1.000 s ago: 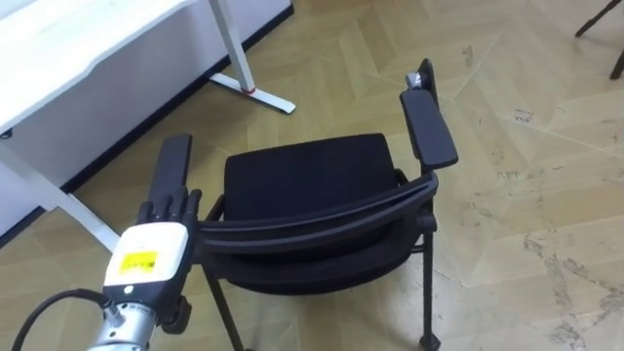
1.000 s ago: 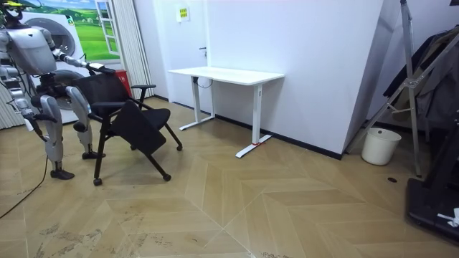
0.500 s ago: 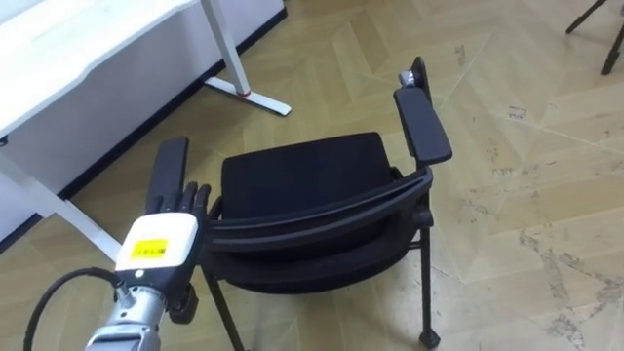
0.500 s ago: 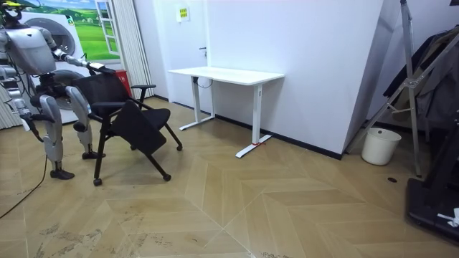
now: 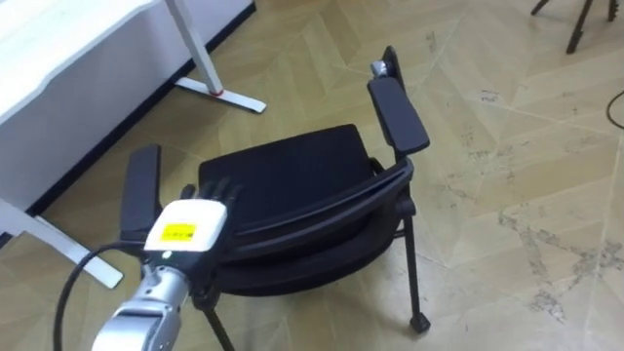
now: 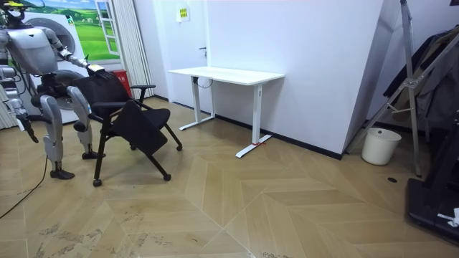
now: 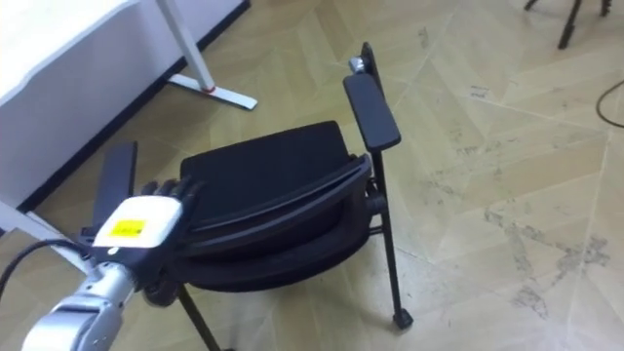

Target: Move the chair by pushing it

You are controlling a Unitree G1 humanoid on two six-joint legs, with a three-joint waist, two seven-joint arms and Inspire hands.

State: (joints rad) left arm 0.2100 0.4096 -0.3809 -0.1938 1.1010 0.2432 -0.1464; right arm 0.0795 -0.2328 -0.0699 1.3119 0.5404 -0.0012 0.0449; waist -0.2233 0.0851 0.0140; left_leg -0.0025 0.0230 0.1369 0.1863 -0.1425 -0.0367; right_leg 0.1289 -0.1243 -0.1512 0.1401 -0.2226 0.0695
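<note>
Black chair [image 5: 292, 180] sits mid-frame on the wood floor [image 5: 507, 127], left robot hand [image 5: 190, 222] lying flat at lower left, fingers stretched straight over the backrest's top edge, white table [image 5: 58, 49] upper left, right robot hand [image 6: 30, 131] hanging low at the room view's left, grip impossible to tell

- A white rectangular desk on white metal legs [image 6: 226, 74] is set against a plain white wall [image 6: 315, 64].
- A light wooden herringbone parquet floor [image 6: 287, 208] is laid beneath the desk.
- A white round bucket [image 6: 380, 146] is placed well to the room view's right of the desk.
</note>
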